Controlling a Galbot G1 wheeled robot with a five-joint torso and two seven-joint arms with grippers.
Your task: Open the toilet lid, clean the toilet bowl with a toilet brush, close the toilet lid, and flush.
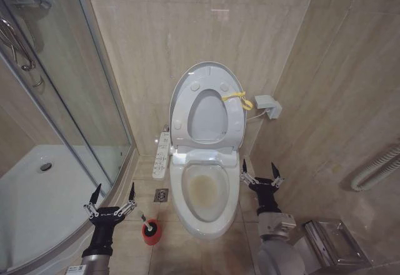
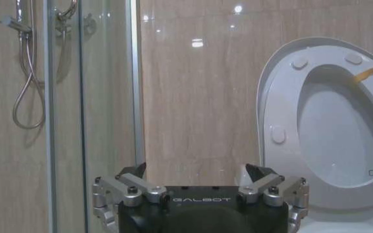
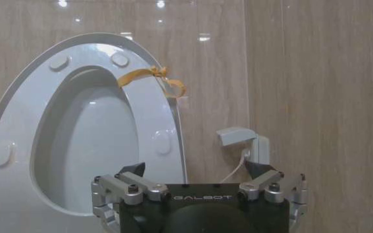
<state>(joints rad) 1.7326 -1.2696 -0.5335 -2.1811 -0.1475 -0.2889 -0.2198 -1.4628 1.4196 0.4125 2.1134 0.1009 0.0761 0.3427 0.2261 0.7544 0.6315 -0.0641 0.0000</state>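
The toilet lid (image 1: 201, 80) is standing raised at twelve o'clock above the stained toilet bowl (image 1: 205, 190). The toilet brush (image 1: 147, 226) is sitting at eight o'clock in its red holder (image 1: 150, 233). The left gripper (image 1: 113, 195) and right gripper (image 1: 262, 170) are hovering at either side, jaws spread apart.

- I see the glossy white oval plastic toilet lid (image 1: 206, 81), with a yellow loop strap (image 1: 239, 99) at its rim — the strap looks more orange-gold in the right wrist view.
- The white ceramic toilet bowl (image 1: 206, 190) carries a yellowish-brown stain inside, darkest toward the middle.
- The small toilet brush (image 1: 147, 224) has a thin white handle and a black bristle head, and sits in a red cup holder (image 1: 150, 234).
- My left gripper (image 1: 112, 195) and right gripper (image 1: 261, 171) both show black fingers on silver-grey metal links — white lettering on the black bodies.
- The beige stone-look wall tiles (image 1: 156, 31) have faint paler streaks.
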